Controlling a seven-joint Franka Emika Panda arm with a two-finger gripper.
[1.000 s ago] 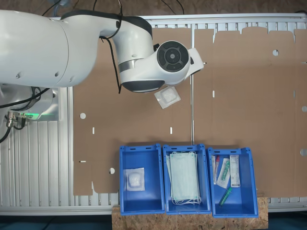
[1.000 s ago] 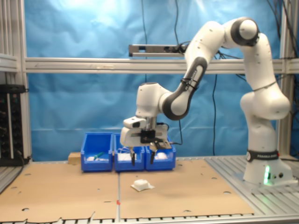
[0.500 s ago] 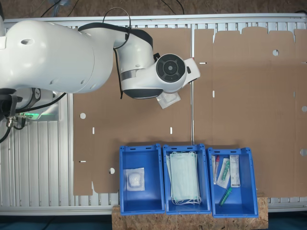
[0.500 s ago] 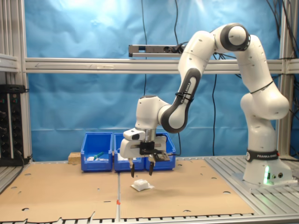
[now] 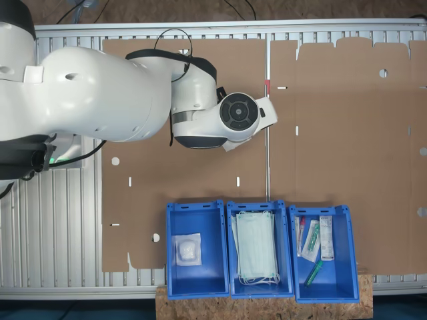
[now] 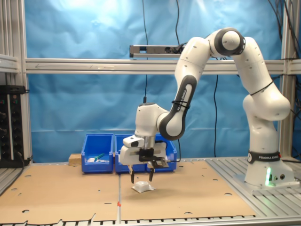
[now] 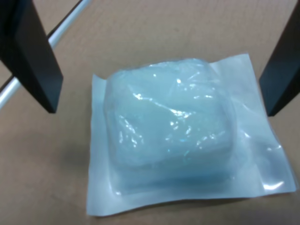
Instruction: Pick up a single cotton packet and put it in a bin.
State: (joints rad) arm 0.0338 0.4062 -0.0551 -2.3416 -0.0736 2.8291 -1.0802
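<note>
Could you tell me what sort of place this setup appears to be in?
Probably a robotics lab test cell: a Franka arm bolted to an aluminium-profile table covered in flattened cardboard, blue backdrop sheeting, and three blue bins of medical supplies.

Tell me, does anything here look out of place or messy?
Only one thing: a cotton packet lies loose on the cardboard, apart from the blue bins. The open gripper hangs right over it. The bins' contents look tidy.
</note>
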